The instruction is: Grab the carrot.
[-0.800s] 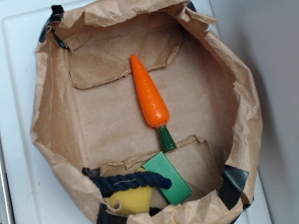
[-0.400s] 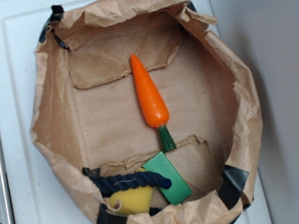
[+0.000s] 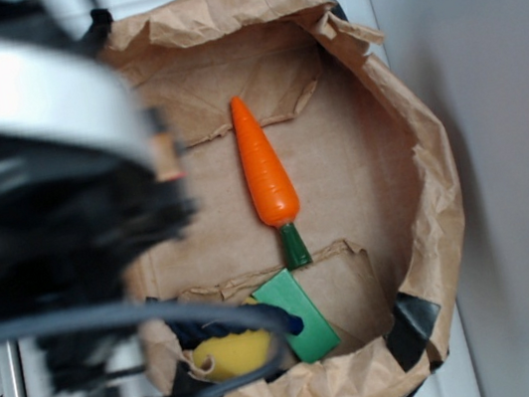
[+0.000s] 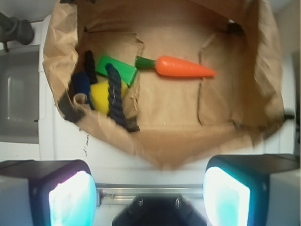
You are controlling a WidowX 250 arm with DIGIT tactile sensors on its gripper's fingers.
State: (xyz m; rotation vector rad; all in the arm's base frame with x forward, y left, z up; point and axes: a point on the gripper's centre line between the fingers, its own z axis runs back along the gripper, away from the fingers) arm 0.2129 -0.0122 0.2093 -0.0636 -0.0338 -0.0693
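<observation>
The carrot point(image 3: 266, 172) lies in the middle of the brown paper bag's floor, orange cone pointing away from its dark green stem. In the wrist view the carrot point(image 4: 183, 67) lies across the frame, stem to the left. My gripper point(image 4: 149, 195) hovers high above the white surface outside the bag's rim, well short of the carrot. Its two pads point(image 4: 70, 197) stand wide apart with nothing between them. In the exterior view my arm point(image 3: 41, 184) is a large blur over the left side of the bag; the fingers are not made out there.
The crumpled paper bag point(image 3: 423, 183) walls in everything, with black tape at its rim. A flat green block point(image 3: 298, 314), a yellow piece point(image 3: 229, 353) and a dark blue rope point(image 4: 114, 96) crowd one corner near the carrot's stem. A metal rail point(image 4: 150, 190) runs below the gripper.
My arm has swung into the exterior view, covering the left part of the bag. The carrot and the other things in the bag lie as before.
</observation>
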